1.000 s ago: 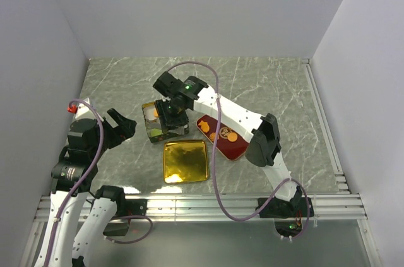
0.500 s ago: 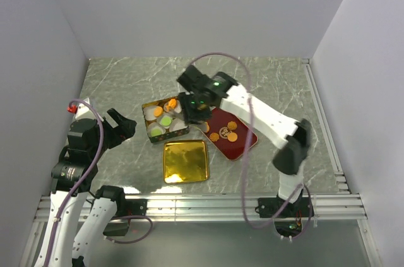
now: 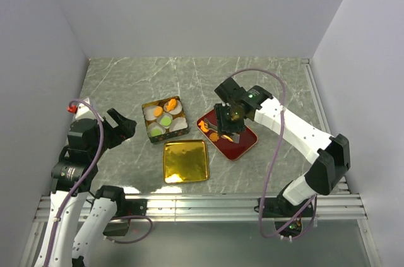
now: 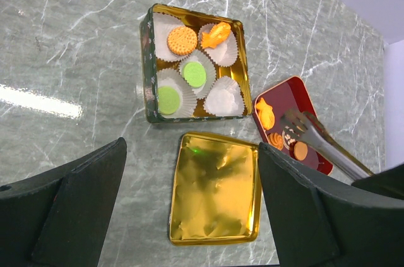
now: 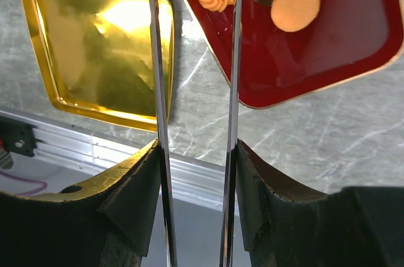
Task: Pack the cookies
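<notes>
Inside the tin (image 4: 146,71): four cookies (image 4: 182,40) in paper cups (image 4: 224,98) — one bare
Red tray (image 4: 297,93): a few left
Right pincer (image 5: 197,172): clamped on tongs (image 5: 232,59)
Left pincer (image 4: 192,147): apart — empty

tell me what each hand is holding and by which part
Right hand grips metal tongs by both arms, back from the tips. Left hand is open, holding nothing.

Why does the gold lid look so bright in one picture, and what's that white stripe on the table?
Right wrist view: lamp glare whitens a patch of the square gold metal lid, and the thin steel tongs gleam like mirrors. Left wrist view: a white streak of reflected light crosses the grey marbled table. Top view: the lid shines only mildly.
</notes>
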